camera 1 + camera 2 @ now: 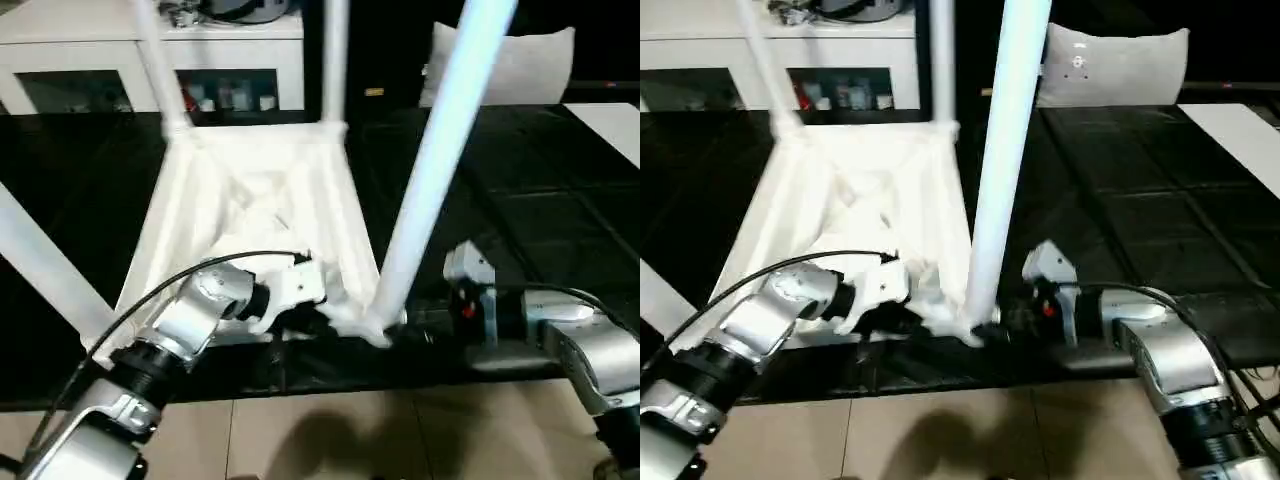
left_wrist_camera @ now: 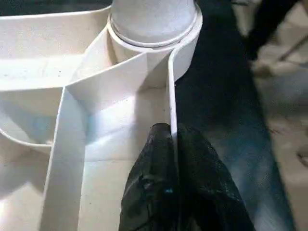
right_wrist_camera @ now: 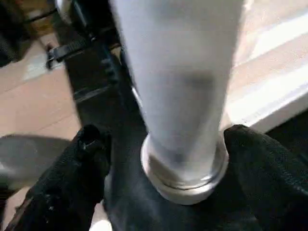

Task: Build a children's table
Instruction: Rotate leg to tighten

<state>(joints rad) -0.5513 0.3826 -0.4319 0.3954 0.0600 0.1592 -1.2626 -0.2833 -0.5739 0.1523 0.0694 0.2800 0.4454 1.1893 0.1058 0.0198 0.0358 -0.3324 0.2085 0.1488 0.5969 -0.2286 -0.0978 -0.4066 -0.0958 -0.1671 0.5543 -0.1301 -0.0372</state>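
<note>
My left hand (image 2: 173, 159) pinches the tabletop (image 1: 250, 200) rim (steadying it); my right hand (image 3: 159, 159) stands open around the near-right leg (image 1: 440, 160).

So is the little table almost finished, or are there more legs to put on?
Almost finished. All four long white round legs stand in the corner sockets of the upside-down white plastic tabletop. The left gripper pinches its thin side wall. The right gripper's fingers sit open around the nearest leg. Left: flipping it upright.
</note>
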